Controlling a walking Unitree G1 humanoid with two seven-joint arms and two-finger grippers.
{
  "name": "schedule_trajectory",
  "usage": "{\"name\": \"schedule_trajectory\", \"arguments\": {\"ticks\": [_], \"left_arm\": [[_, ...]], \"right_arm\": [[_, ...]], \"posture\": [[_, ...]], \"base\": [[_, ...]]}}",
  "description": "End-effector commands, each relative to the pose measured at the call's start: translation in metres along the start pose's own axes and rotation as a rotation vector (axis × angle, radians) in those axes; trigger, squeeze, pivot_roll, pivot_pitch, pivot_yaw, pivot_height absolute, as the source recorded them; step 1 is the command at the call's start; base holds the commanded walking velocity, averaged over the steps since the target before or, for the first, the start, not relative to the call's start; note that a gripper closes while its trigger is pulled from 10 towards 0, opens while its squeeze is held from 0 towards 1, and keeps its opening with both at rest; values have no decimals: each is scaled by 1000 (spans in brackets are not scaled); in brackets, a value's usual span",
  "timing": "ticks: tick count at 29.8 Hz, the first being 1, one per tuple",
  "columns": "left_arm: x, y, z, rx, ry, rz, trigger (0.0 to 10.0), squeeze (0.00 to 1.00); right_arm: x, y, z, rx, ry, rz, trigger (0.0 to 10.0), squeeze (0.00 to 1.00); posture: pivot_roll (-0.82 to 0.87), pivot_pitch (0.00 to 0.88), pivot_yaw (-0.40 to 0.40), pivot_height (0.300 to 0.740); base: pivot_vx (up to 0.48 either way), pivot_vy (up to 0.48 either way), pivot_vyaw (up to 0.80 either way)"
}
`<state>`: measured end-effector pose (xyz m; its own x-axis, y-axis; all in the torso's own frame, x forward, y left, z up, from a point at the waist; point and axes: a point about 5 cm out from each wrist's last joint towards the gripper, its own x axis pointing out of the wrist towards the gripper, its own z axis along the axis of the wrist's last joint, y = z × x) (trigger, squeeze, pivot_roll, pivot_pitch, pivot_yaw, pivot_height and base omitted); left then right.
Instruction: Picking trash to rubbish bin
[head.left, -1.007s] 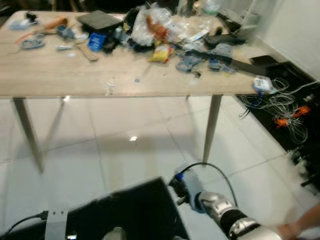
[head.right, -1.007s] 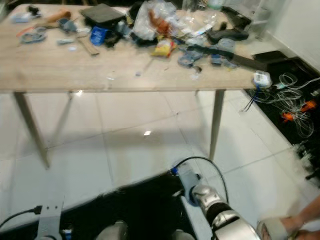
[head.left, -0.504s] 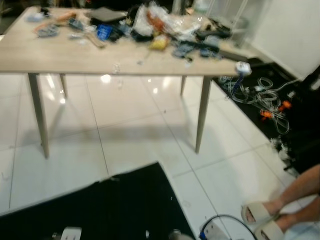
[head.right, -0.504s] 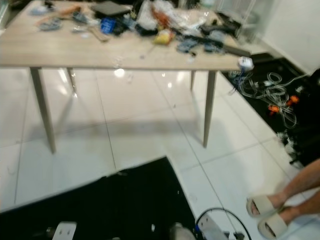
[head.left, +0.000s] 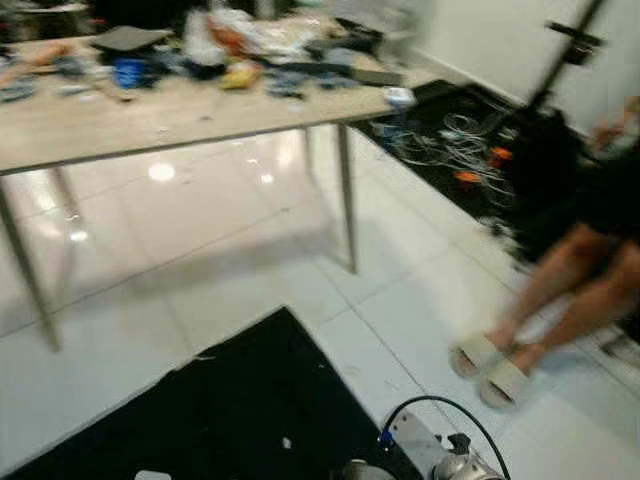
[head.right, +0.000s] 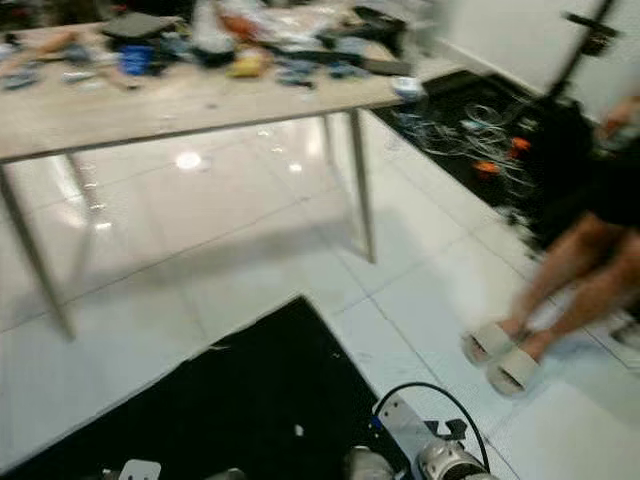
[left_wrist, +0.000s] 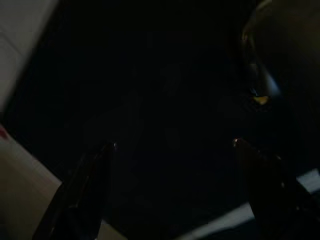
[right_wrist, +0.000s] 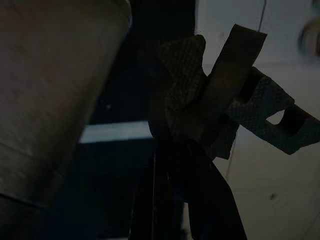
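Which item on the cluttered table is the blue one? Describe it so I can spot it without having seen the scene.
Start at the long wooden table standing on the white tiled floor. Along its far edge runs a heap of clutter; the small blue object sits toward the left of that heap, just in front of a flat dark slab. It is the one saturated blue item there.

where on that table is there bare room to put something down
The near strip of the table, along its front edge, looks bare apart from a few small bits. The far half is crowded with a clutter pile running nearly end to end. The right corner holds a small white box.
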<state>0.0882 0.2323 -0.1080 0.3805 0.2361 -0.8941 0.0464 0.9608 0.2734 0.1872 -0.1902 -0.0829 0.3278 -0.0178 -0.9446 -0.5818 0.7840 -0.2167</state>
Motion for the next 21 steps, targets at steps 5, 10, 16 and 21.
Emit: {"name": "schedule_trajectory", "arguments": {"ticks": [5,10,16,21], "left_arm": [[-1,-3,-8,36,29,-11,10000,0],[-2,-2,-12,58,40,-15,10000,0],[-3,-1,-15,78,47,-16,10000,0],[-2,0,-14,117,45,-19,10000,0]], "right_arm": [[0,-1,-2,-14,17,0,10000,0],[0,-2,-2,-16,24,4,10000,0],[0,-1,-2,-27,26,8,10000,0],[0,-1,-1,-32,23,9,10000,0]], "posture": [[115,112,-24,740],[112,115,-19,740],[111,115,-17,740],[112,117,-13,740]], "base": [[0,0,-769],[0,0,-770],[0,0,-769],[0,0,-769]]}}
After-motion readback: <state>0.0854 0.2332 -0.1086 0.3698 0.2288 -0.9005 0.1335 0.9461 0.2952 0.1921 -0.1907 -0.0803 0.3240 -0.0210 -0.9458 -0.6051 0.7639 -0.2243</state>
